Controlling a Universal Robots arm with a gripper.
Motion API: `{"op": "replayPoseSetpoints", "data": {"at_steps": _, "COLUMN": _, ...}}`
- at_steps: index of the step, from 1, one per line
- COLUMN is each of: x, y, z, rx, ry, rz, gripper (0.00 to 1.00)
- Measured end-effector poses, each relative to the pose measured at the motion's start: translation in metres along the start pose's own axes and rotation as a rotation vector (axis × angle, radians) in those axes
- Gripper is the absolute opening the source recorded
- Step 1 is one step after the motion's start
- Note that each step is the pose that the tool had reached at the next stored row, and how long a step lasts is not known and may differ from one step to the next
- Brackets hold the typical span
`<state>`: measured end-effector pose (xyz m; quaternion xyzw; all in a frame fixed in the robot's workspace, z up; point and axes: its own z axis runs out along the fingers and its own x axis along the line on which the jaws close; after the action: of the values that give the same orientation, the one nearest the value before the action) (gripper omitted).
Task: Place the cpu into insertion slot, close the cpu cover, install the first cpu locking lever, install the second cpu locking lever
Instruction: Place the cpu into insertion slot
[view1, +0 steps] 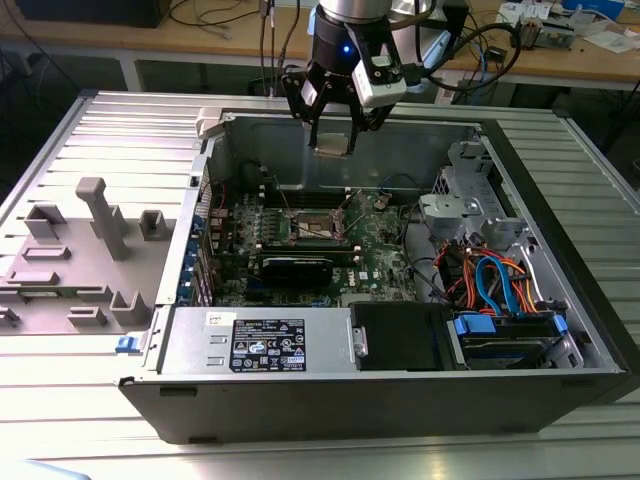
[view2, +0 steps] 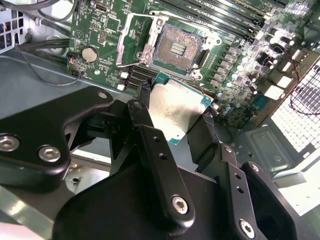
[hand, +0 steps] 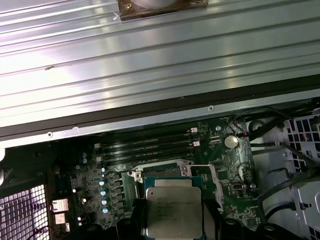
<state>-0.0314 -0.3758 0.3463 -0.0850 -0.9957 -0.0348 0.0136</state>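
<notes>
One hand (view1: 333, 135), its two fingers (view2: 202, 140) clamped on one cpu (view2: 176, 112), hangs above one open computer case (view1: 400, 390) on the bench (view1: 80, 420). One bare slot (view2: 177, 47) lies on the green board (view2: 100, 30) below, apart from the cpu.

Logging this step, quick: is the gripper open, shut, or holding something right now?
The gripper is holding the cpu, which is not yet in the insertion slot.
</notes>
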Motion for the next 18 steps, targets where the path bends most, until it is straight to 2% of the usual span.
{"op": "replayPoseSetpoints", "data": {"at_steps": 11, "x": -0.0001, "y": -0.0001, "z": 0.0014, "rx": -0.0008, "ry": -0.001, "rz": 0.013, "gripper": 0.54}}
{"op": "replayPoseSetpoints", "data": {"at_steps": 14, "x": -0.0001, "y": -0.0001, "z": 0.0022, "rx": -0.0016, "ry": -0.0029, "rz": 0.042, "gripper": 0.54}}
{"op": "replayPoseSetpoints", "data": {"at_steps": 15, "x": -0.0001, "y": -0.0002, "z": 0.0028, "rx": -0.0025, "ry": -0.0047, "rz": 0.068, "gripper": 0.54}}
{"op": "replayPoseSetpoints", "data": {"at_steps": 18, "x": -0.0001, "y": -0.0002, "z": 0.0039, "rx": -0.004, "ry": -0.0077, "rz": 0.113, "gripper": 0.54}}
